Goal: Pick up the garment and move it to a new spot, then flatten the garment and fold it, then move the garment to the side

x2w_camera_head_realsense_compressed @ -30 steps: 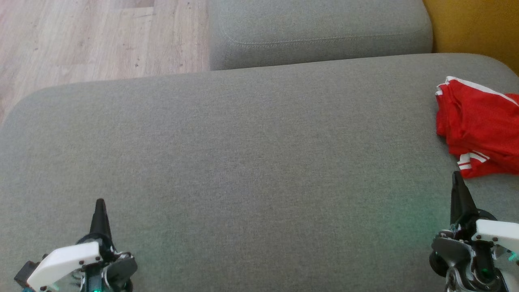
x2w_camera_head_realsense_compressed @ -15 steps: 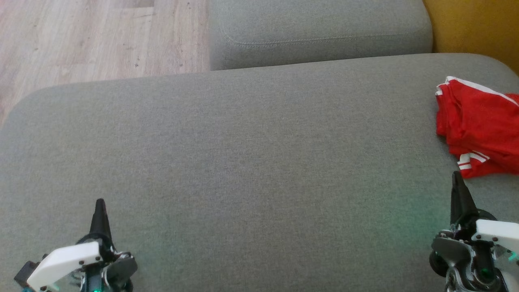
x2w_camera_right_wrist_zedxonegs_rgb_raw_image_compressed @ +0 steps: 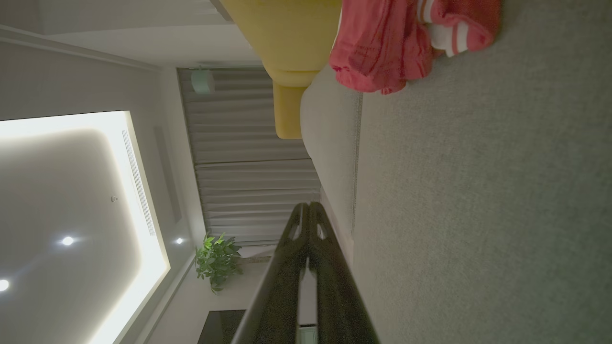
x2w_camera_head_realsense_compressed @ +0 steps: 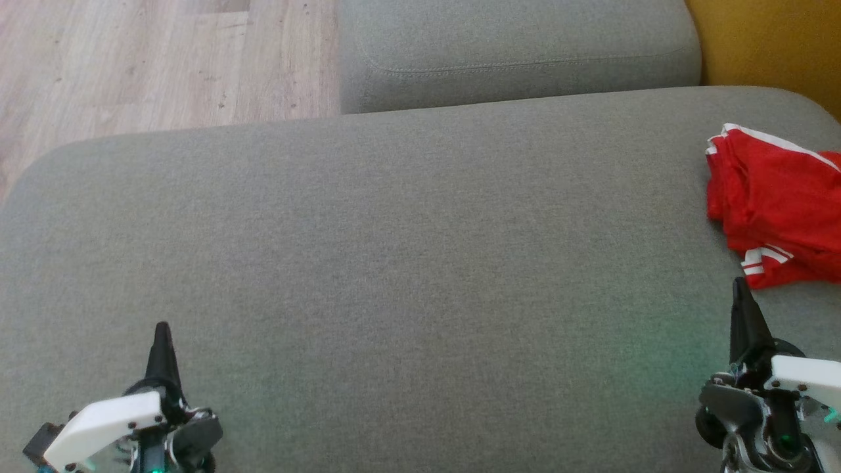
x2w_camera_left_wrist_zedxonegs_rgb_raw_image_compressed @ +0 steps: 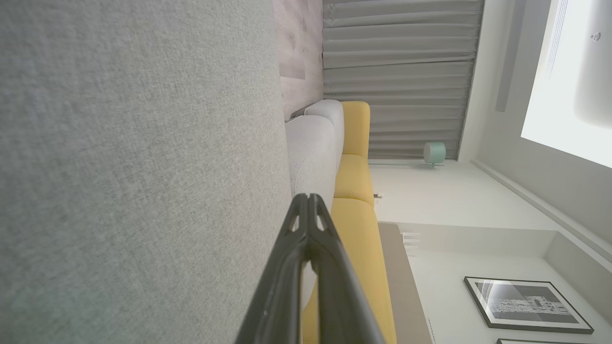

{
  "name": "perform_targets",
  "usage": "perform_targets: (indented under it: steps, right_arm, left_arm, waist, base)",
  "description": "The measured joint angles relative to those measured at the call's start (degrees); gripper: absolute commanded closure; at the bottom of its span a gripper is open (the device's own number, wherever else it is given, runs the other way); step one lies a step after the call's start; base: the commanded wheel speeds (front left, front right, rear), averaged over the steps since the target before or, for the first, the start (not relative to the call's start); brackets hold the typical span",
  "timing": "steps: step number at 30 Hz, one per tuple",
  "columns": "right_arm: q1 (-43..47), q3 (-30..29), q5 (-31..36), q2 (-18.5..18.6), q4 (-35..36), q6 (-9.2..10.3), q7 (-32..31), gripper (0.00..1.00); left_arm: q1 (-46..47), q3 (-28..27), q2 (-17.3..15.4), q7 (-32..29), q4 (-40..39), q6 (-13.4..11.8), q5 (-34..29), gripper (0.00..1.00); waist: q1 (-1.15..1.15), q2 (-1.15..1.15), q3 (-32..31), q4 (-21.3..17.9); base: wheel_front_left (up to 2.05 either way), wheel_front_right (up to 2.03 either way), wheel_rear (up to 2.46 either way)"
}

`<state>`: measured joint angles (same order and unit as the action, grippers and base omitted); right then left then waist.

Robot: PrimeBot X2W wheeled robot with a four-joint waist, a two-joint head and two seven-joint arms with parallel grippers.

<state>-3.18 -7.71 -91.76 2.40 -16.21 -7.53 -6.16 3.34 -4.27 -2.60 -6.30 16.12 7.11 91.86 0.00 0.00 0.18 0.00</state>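
Note:
The garment (x2w_camera_head_realsense_compressed: 778,203) is red cloth with white stripes, lying folded in a bundle at the far right of the grey cushion (x2w_camera_head_realsense_compressed: 407,263) and running past the head view's right edge. In the right wrist view the garment (x2w_camera_right_wrist_zedxonegs_rgb_raw_image_compressed: 397,43) sits near the top, on the same grey surface. My right gripper (x2w_camera_head_realsense_compressed: 741,289) rests at the lower right, shut, its tip just below the garment's near corner and apart from it. My left gripper (x2w_camera_head_realsense_compressed: 161,332) rests at the lower left, shut and empty. Both wrist views show their fingertips pressed together: left gripper (x2w_camera_left_wrist_zedxonegs_rgb_raw_image_compressed: 308,198), right gripper (x2w_camera_right_wrist_zedxonegs_rgb_raw_image_compressed: 308,206).
A second grey cushion (x2w_camera_head_realsense_compressed: 519,52) lies beyond the far edge. Wooden floor (x2w_camera_head_realsense_compressed: 151,59) shows at the upper left, and a yellow sofa (x2w_camera_head_realsense_compressed: 769,39) at the upper right. The cushion's rounded left corner (x2w_camera_head_realsense_compressed: 46,164) drops to the floor.

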Motion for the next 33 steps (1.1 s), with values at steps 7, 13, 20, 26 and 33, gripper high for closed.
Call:
perform_targets:
  steps: [7, 13, 20, 26, 33]
  right_arm:
    - [0.0, 0.0, 0.0, 0.0, 0.0, 0.0, 0.0, 1.0]
    - [0.0, 0.0, 0.0, 0.0, 0.0, 0.0, 0.0, 1.0]
    - [0.0, 0.0, 0.0, 0.0, 0.0, 0.0, 0.0, 1.0]
    - [0.0, 0.0, 0.0, 0.0, 0.0, 0.0, 0.0, 1.0]
    - [0.0, 0.0, 0.0, 0.0, 0.0, 0.0, 0.0, 1.0]
  left_arm:
    - [0.0, 0.0, 0.0, 0.0, 0.0, 0.0, 0.0, 1.0]
    - [0.0, 0.0, 0.0, 0.0, 0.0, 0.0, 0.0, 1.0]
    - [0.0, 0.0, 0.0, 0.0, 0.0, 0.0, 0.0, 1.0]
    - [0.0, 0.0, 0.0, 0.0, 0.0, 0.0, 0.0, 1.0]
    - [0.0, 0.0, 0.0, 0.0, 0.0, 0.0, 0.0, 1.0]
  waist:
    - [0.0, 0.0, 0.0, 0.0]
    - [0.0, 0.0, 0.0, 0.0]
    - [0.0, 0.0, 0.0, 0.0]
    - [0.0, 0.0, 0.0, 0.0]
    - [0.0, 0.0, 0.0, 0.0]
  base:
    - [0.0, 0.0, 0.0]
    - [0.0, 0.0, 0.0]
    - [0.0, 0.0, 0.0]
    - [0.0, 0.0, 0.0]
    - [0.0, 0.0, 0.0]
